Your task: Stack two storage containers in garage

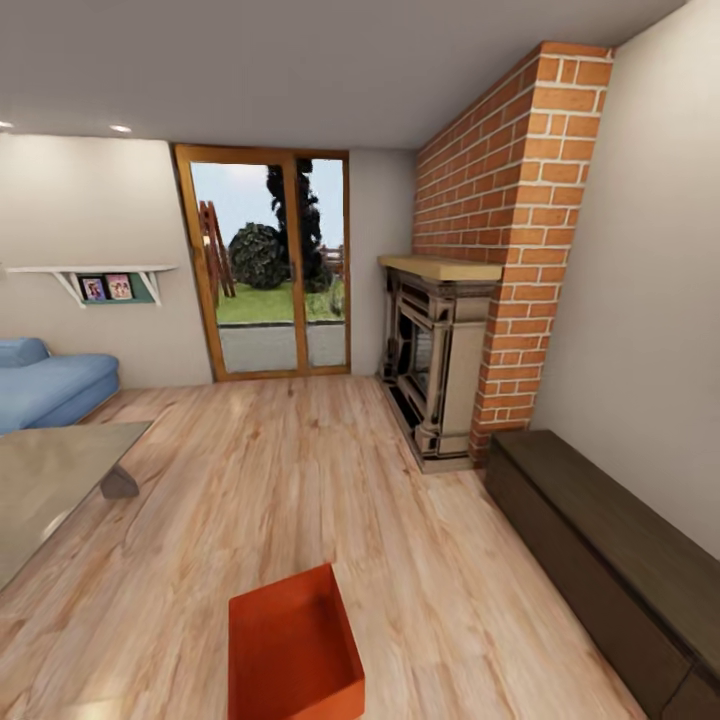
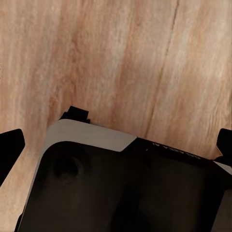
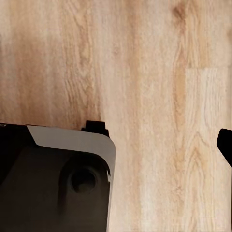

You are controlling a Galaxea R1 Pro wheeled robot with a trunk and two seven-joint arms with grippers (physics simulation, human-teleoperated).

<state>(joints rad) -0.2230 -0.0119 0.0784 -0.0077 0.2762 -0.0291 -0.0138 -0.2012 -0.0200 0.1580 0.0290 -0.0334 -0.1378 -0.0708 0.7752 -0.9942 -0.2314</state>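
One orange-red storage container, open side up and empty, sits on the light wood plank floor of the living room, close below me in the head view. The second container, the garage and its concrete floor are out of view. My left gripper hangs over the planks and my own dark base; its black fingertips sit far apart at the picture's edges, open and empty. My right gripper also hangs above the planks, with one fingertip at the edge, open with nothing in it.
A red brick fireplace stands ahead on the right, with a long dark low cabinet along the right wall. A glass table and a blue sofa are at left. Glazed wooden doors close the far wall.
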